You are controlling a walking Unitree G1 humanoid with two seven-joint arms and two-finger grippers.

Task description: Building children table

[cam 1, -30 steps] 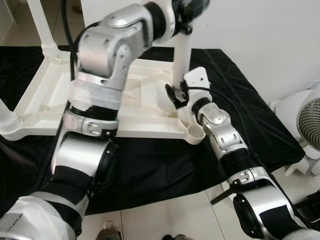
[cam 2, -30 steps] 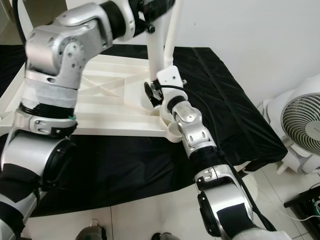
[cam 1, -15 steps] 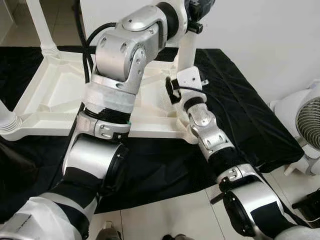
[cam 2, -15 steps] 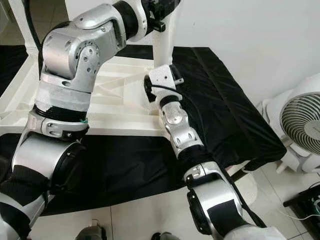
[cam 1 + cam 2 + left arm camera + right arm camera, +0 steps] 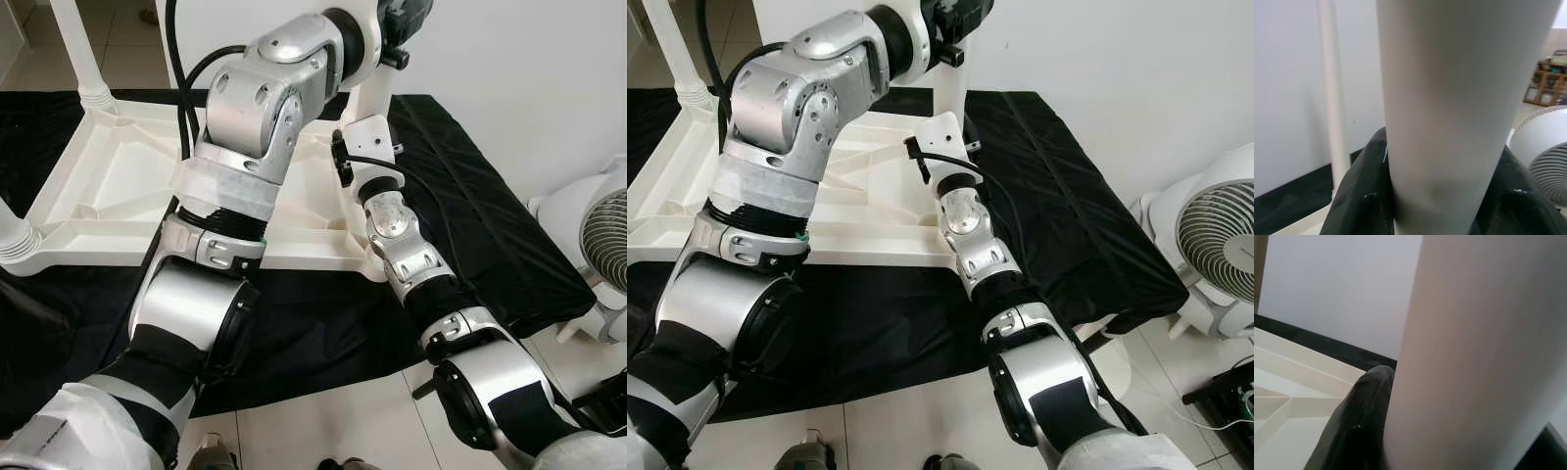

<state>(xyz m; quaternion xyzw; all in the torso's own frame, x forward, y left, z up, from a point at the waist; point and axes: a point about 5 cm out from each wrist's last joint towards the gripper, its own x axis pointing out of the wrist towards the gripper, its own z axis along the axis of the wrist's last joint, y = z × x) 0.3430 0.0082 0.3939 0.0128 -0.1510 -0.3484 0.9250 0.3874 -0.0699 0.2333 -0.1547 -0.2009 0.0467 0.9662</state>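
The white children's table [image 5: 98, 186] lies upside down on a black cloth. One white table leg [image 5: 370, 93] stands upright at its near right corner. My left gripper [image 5: 397, 24] reaches across and is shut on this leg high up; in the left wrist view the leg [image 5: 1449, 98] sits between the black fingers [image 5: 1359, 205]. My right gripper [image 5: 345, 162] is lower on the same leg, just above the table frame. In the right wrist view a black finger [image 5: 1356, 426] presses against the leg [image 5: 1484, 357].
Two more legs stand on the table, at the far left [image 5: 83, 49] and near left [image 5: 15, 230]. The black cloth [image 5: 480, 206] covers a raised work table under the children's table. A white fan [image 5: 607, 245] stands at the right, and a white wall rises behind.
My right gripper has moved only a little at the leg. My left arm has swung to the right, and the leg now stands straighter.
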